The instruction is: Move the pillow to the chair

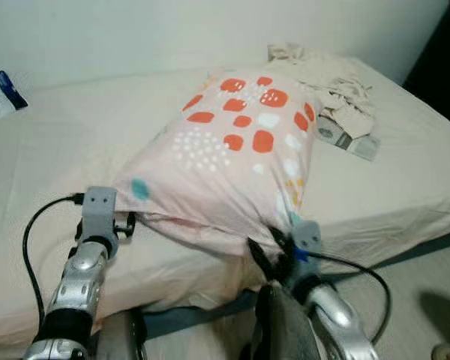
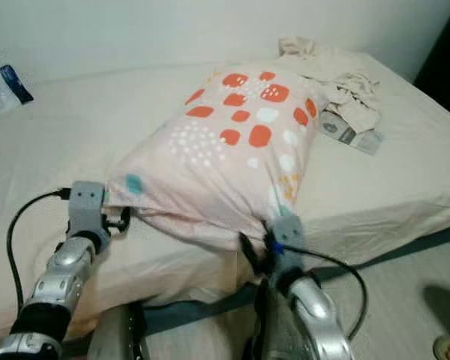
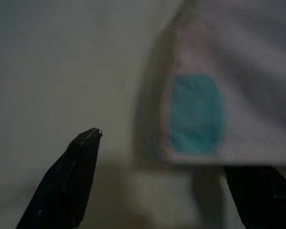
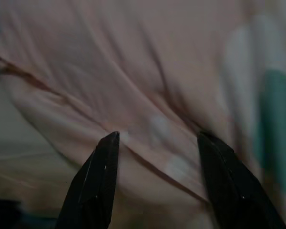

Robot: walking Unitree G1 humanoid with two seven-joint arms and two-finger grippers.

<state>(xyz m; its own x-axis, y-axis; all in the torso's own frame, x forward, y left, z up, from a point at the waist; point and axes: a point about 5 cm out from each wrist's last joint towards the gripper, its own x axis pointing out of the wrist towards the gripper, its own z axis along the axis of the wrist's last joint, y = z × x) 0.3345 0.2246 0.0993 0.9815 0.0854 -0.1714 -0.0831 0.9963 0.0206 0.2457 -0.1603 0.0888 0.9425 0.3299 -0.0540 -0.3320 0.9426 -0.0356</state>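
Two silver, ribbed metal arms rise from the lower edge of the head views. Each ends in a grey boxy wrist block, a black cable looping out from it. The left gripper (image 3: 162, 157) and right gripper (image 4: 157, 157) have long, tapered black fingers.

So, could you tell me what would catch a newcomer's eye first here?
The pink pillow with orange spots, lying on the bed. The left gripper and right gripper, both open, sit at its near corners. Behind it lies a crumpled beige cloth.
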